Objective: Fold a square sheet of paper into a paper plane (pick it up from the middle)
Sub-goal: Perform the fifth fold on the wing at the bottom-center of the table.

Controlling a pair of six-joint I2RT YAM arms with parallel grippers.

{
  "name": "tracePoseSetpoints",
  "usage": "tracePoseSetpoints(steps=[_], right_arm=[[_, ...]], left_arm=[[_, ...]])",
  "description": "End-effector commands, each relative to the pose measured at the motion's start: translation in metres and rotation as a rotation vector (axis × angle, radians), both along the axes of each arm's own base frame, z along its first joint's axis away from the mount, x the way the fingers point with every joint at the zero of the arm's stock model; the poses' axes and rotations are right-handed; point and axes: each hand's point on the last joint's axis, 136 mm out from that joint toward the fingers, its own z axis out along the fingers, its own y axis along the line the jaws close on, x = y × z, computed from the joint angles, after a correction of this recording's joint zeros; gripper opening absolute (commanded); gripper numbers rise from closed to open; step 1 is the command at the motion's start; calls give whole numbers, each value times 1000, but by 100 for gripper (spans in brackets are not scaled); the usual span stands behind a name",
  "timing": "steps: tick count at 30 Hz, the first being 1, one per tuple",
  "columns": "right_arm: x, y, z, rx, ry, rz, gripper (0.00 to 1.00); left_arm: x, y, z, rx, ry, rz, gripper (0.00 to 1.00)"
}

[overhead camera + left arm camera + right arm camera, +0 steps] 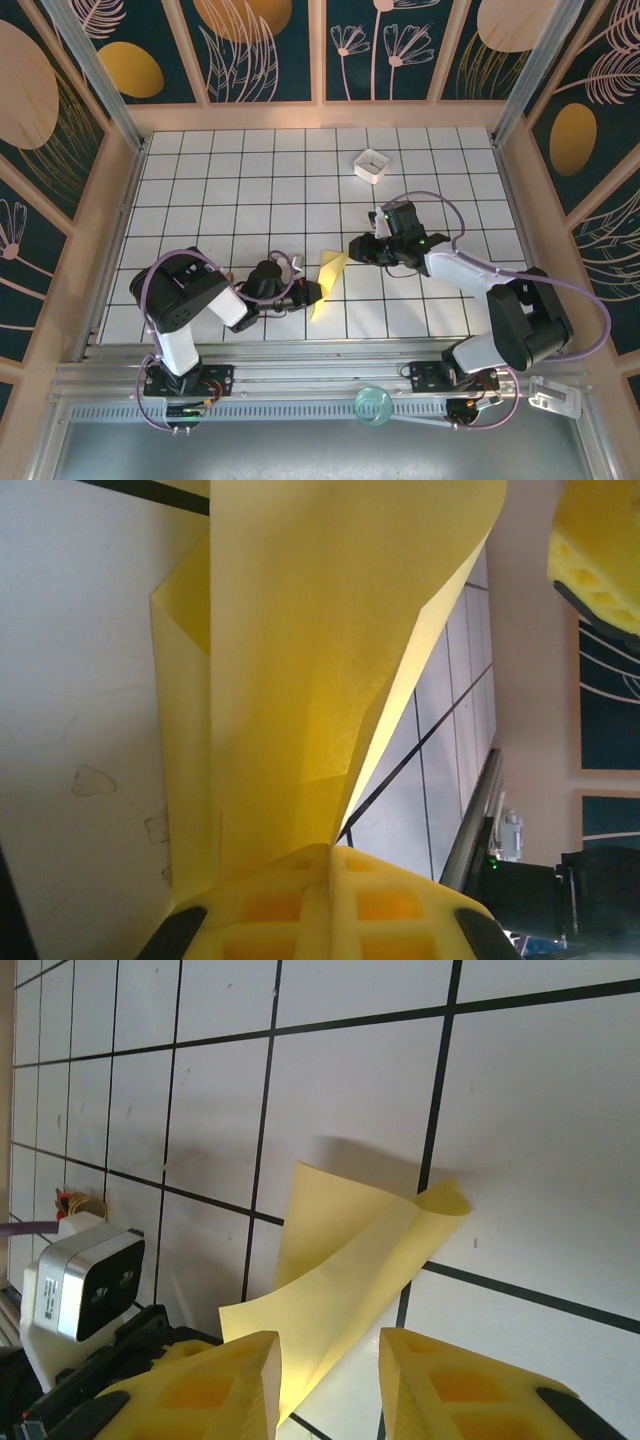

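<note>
The yellow sheet of paper (327, 273) stands partly folded near the table's front middle, one pointed corner toward the back right. My left gripper (306, 293) is shut on its near end; in the left wrist view the foam pads (400, 900) pinch the sheet (300, 660), which rises in two layers with a loose flap bending right. My right gripper (353, 250) hovers at the far corner. In the right wrist view its jaws (330, 1365) stand open, the curled sheet (350, 1260) reaching down between the fingers without being pinched.
A small white square box (371, 164) sits at the back right of the gridded table (240, 190). A metal rail (300, 375) runs along the front edge with a teal round object (373, 404) on it. The left wrist camera housing (85, 1290) is close to the right fingers.
</note>
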Motion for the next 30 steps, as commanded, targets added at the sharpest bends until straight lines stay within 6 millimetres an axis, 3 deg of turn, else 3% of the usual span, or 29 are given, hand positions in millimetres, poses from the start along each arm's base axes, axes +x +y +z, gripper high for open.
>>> tracePoseSetpoints(steps=[1, 10, 18, 30], right_arm=[[-4, 7, 5, 5, -38, 42, 31], [-17, 24, 1, 13, -46, 120, 25], [-31, 50, -10, 32, -35, 201, 11], [-41, 70, -38, 7, 9, 255, 4]], left_arm=[[-1, -1, 6, -60, 29, 0, 0], [-1, 1, -1, -106, 118, 31, 0], [-3, 9, -15, -55, 165, 66, 0], [-8, 14, -29, -22, 226, 86, 0]])
